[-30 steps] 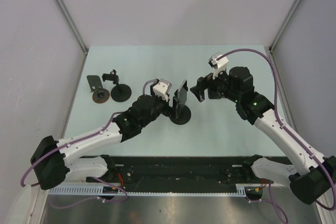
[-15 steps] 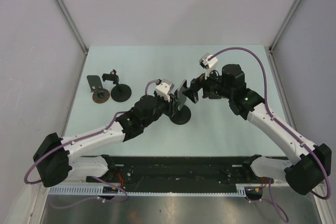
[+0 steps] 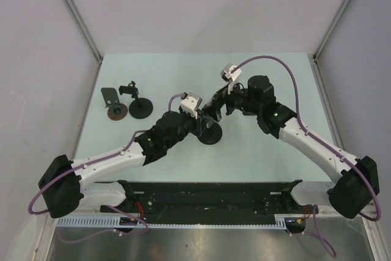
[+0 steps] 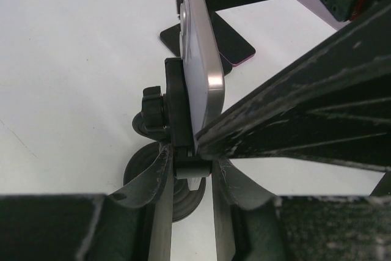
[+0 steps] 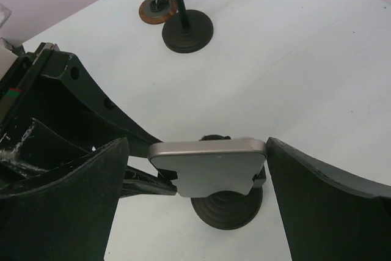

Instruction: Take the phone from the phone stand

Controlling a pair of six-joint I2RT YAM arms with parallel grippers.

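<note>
The phone (image 5: 211, 163), silver-grey, stands upright on edge in the black phone stand (image 5: 227, 211) near the table's middle. From the top view the phone (image 3: 211, 107) sits above the stand's round base (image 3: 209, 134). My left gripper (image 4: 190, 166) is shut on the stand's black clamp block just under the phone (image 4: 200, 59); it reaches in from the left (image 3: 200, 124). My right gripper (image 5: 195, 151) is open, with one finger beside each of the phone's long edges and a small gap on both sides. It comes in from the right (image 3: 217, 105).
A second black stand (image 3: 138, 103) with a round base stands at the back left, beside a brown disc (image 3: 116, 112) with a dark upright plate. The right wrist view shows this stand (image 5: 186, 29) and the disc (image 5: 157, 9) beyond the phone.
My left gripper has shut onto the stand below the phone. My right arm has swung left, bringing its open jaws from beside the phone to either side of it.
</note>
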